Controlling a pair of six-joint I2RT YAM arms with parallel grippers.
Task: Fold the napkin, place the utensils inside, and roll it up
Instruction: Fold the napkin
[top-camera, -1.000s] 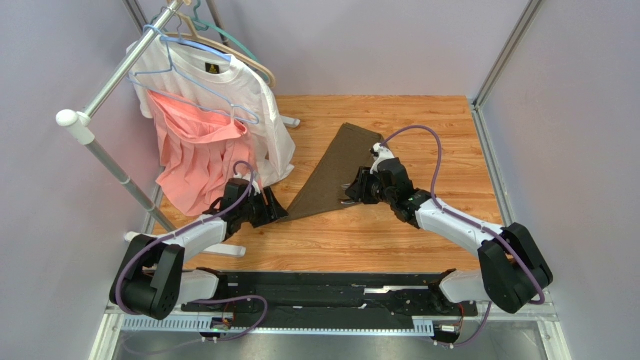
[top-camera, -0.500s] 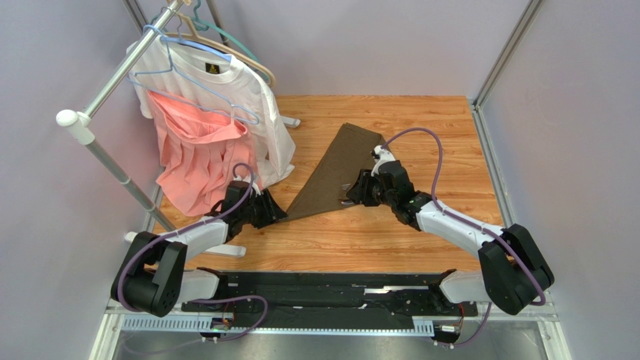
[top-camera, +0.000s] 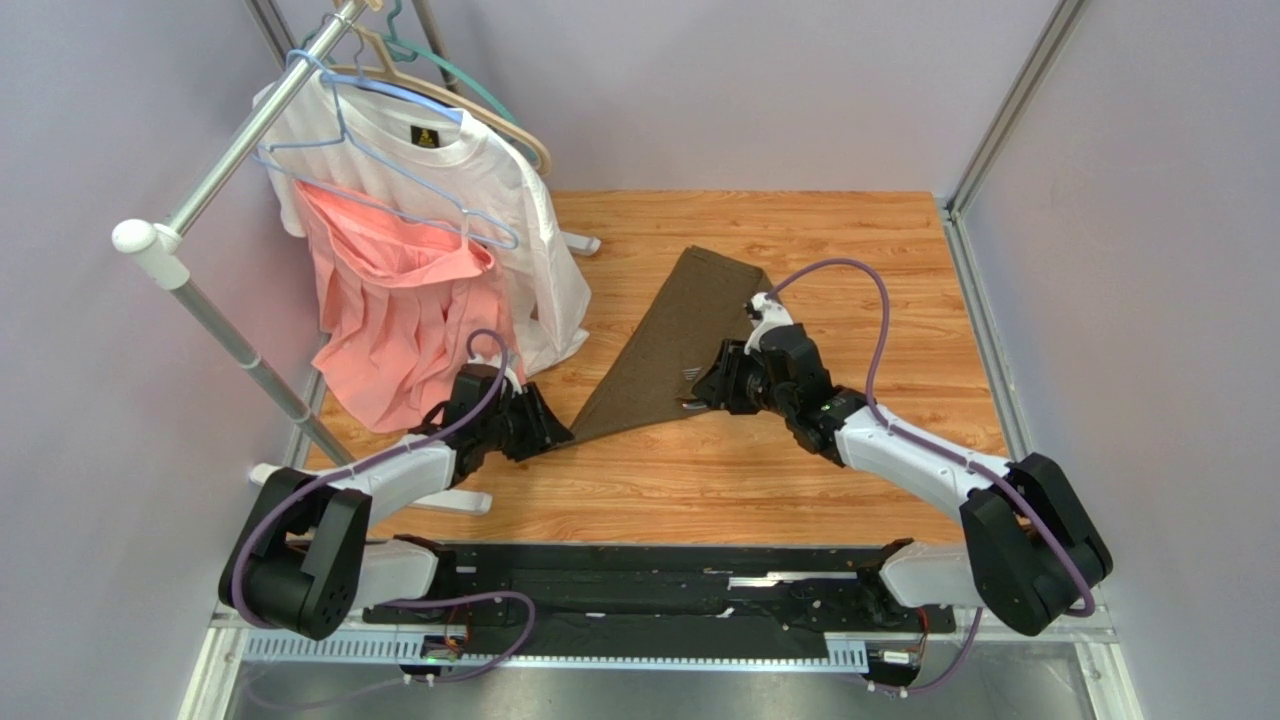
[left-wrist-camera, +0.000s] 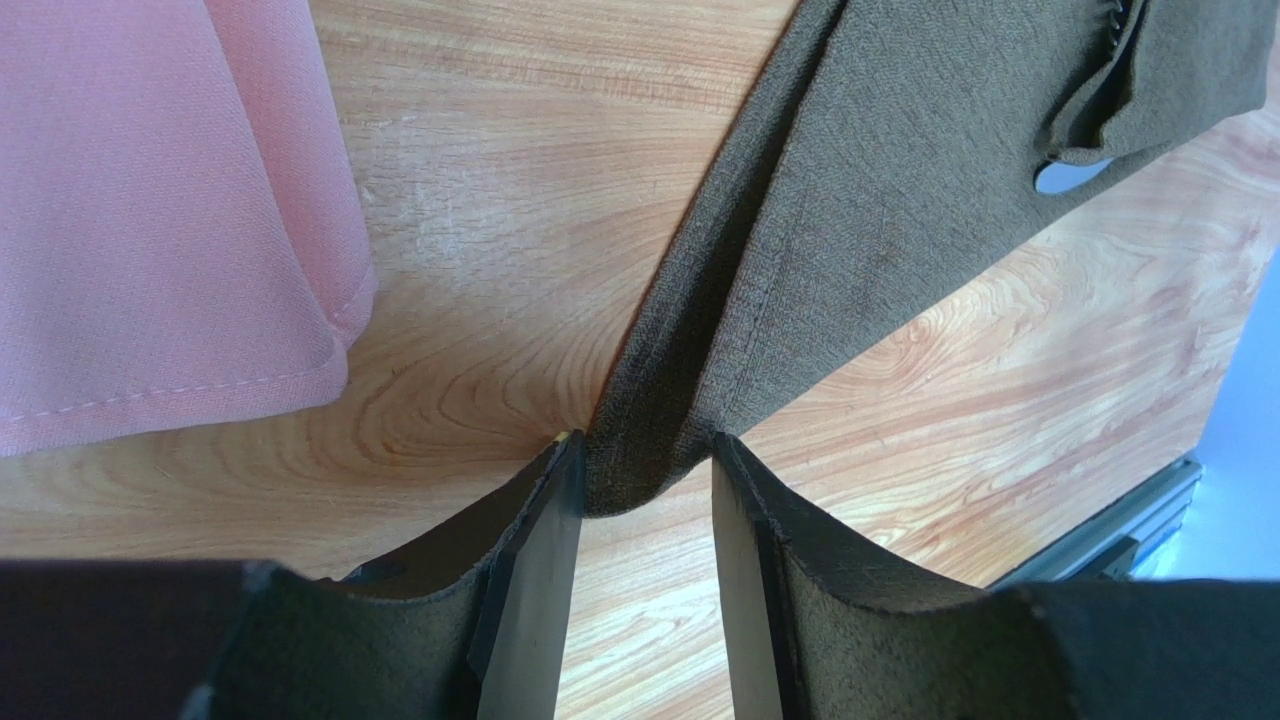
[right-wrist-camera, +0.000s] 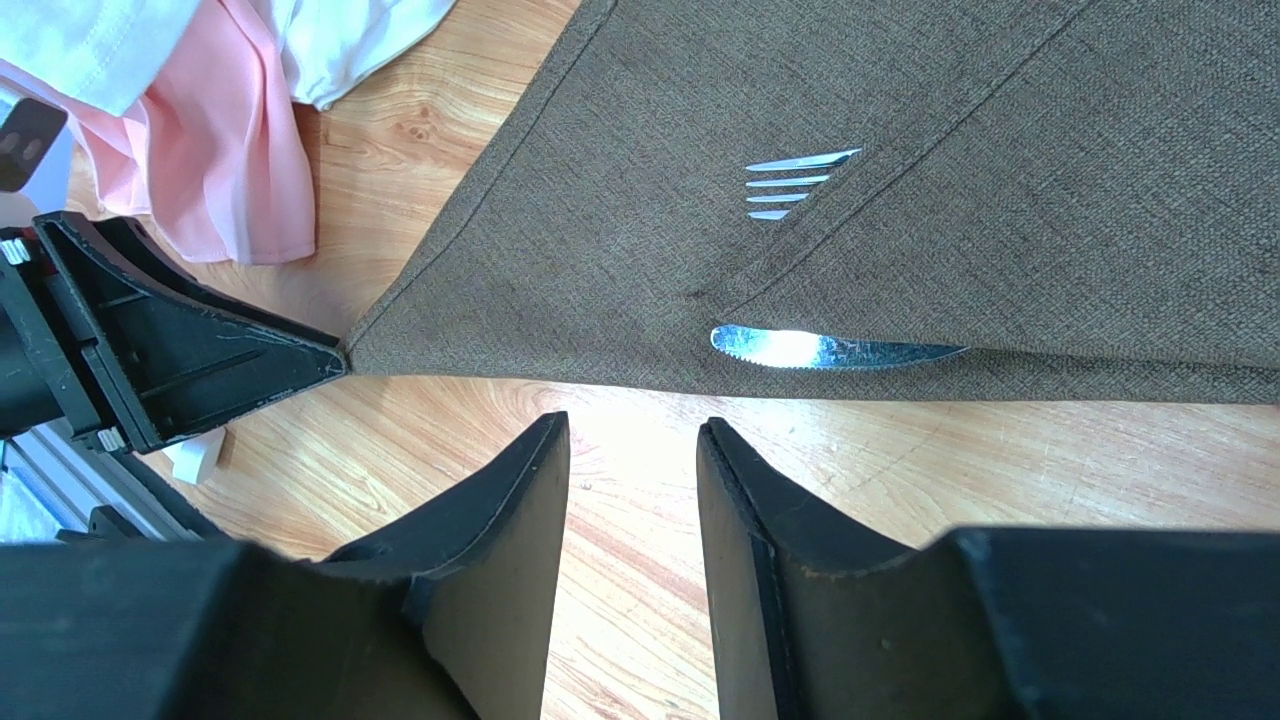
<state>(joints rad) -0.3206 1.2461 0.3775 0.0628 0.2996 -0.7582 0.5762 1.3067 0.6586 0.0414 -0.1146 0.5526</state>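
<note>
Olive-brown cloth fills the gap at the bottom of the left wrist view. The napkin's (left-wrist-camera: 902, 180) pointed near corner lies between the spread fingers of the left end effector (left-wrist-camera: 643, 450), bracketed but, I judge, not pinched yet. From that corner its long axis runs up and right across the wooden surface (top-camera: 842, 270). Midway along, the knife (right-wrist-camera: 834, 350) blade and fork (right-wrist-camera: 796, 180) tines peek from the fold, just above the right end effector (right-wrist-camera: 631, 425), which is spread and empty.
</note>
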